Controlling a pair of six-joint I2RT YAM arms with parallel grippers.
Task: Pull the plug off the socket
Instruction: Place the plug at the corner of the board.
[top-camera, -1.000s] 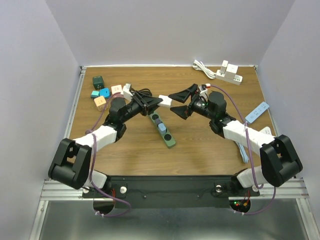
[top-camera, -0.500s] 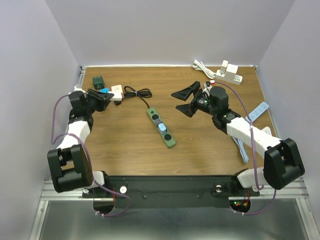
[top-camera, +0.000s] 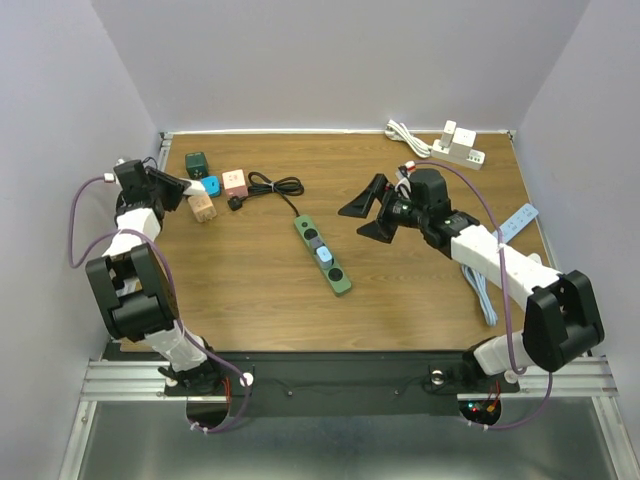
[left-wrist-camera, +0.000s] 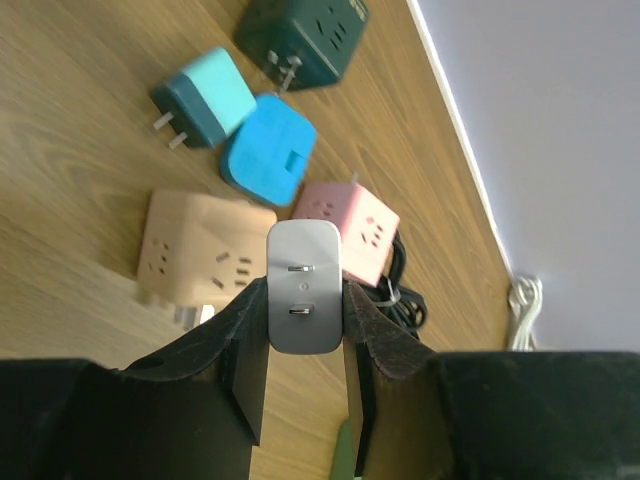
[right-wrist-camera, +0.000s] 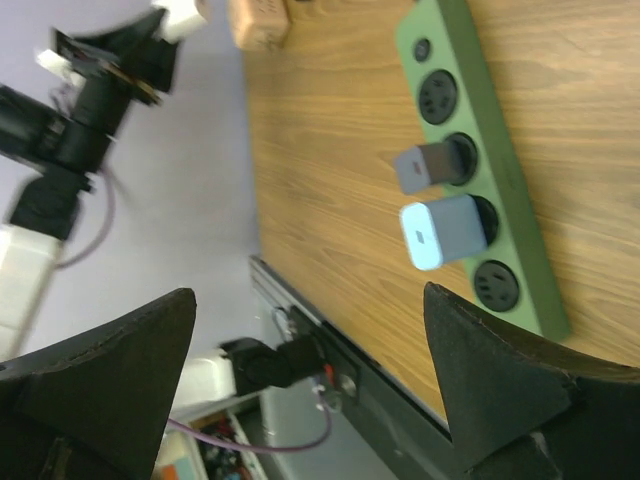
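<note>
The green power strip (top-camera: 323, 255) lies at the table's centre, with a light-blue plug (top-camera: 325, 255) and a dark plug (top-camera: 315, 238) seated in it. The right wrist view shows the strip (right-wrist-camera: 500, 190) with the light plug (right-wrist-camera: 445, 232) and a grey plug (right-wrist-camera: 425, 167). My left gripper (top-camera: 185, 185) is at the far left, shut on a white plug (left-wrist-camera: 304, 260), which it holds above the cube adapters. My right gripper (top-camera: 368, 210) is open wide and empty, just right of the strip's far end.
Cube adapters lie at the back left: dark green (top-camera: 197, 163), blue (top-camera: 210, 184), pink (top-camera: 234, 179), tan (top-camera: 202, 207). The strip's black cord (top-camera: 270, 185) coils beside them. A white power strip (top-camera: 458, 147) and cable (top-camera: 405, 135) lie at the back right, a light-blue power strip at the right edge.
My left arm swung from the table's centre to the far left edge, carrying the white plug. My right gripper dropped slightly and stayed open.
</note>
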